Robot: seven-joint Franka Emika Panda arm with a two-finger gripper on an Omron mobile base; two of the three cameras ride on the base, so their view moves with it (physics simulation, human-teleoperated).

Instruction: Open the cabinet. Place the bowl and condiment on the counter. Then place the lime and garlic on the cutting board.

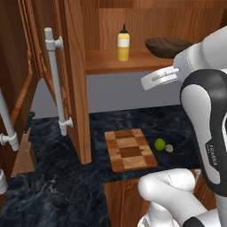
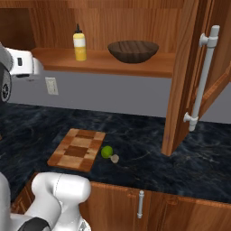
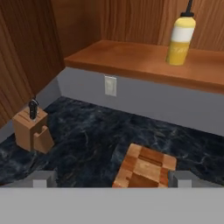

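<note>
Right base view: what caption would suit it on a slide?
Cabinet open, bowl and condiment still shelved; lime and garlic beside cutting board.

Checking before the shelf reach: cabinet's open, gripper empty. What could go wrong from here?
1. The condiment is tall and narrow on the cabinet shelf; an off-centre approach by the open gripper could tip it.
2. The bowl is wide and shallow beside it, so a rim pinch may slip.
3. The lime and garlic lie together on the counter beside the cutting board; both could roll when nudged.
</note>
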